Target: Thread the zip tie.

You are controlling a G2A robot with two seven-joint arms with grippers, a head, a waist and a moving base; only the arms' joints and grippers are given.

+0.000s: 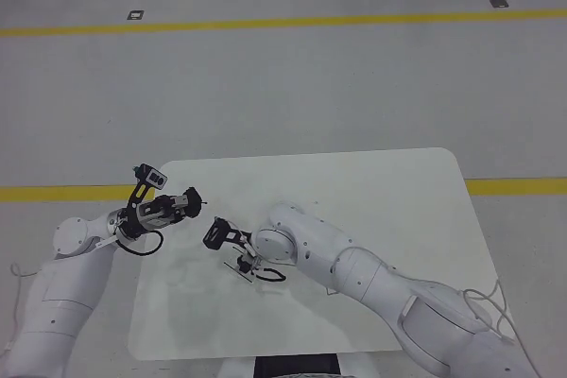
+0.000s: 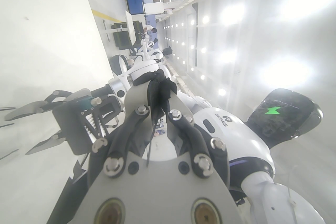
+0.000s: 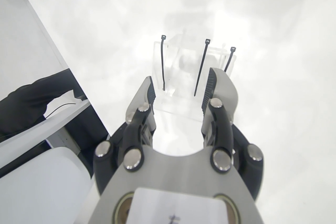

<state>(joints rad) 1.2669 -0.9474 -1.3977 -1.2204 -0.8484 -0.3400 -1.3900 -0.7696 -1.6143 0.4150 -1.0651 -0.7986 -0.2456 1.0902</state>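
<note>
Table: a white table with rounded corners (image 1: 378,189) is seen from above, and both arms are held over its left half.

Right gripper: the right gripper (image 3: 179,88) is held low over the table, its fingers spread wide and nothing gripped between them. In the left wrist view it is seen farther off, its grey fingertips apart.

Block: a clear, box-shaped plastic block (image 3: 181,51) is set on the table directly in front of the right gripper. Its near part lies between the two open fingers. Whether either pad touches it cannot be told.

Zip ties in block: three thin black zip ties (image 3: 201,64) are held in the clear block, side by side and apart from one another, with their square heads at the end away from the gripper. The two outer ties stand near the block's opposite sides, and the third is between them, closer to one side.

Left gripper: the left gripper (image 2: 157,86) is raised beside the right one, well apart from the block. Its fingers are clenched, with the dark pads pressed together at the tips.

Held tie: a single thin black zip tie strip (image 2: 151,135) is pinched between the left pads, and its free length runs back between the fingers toward the wrist.
</note>
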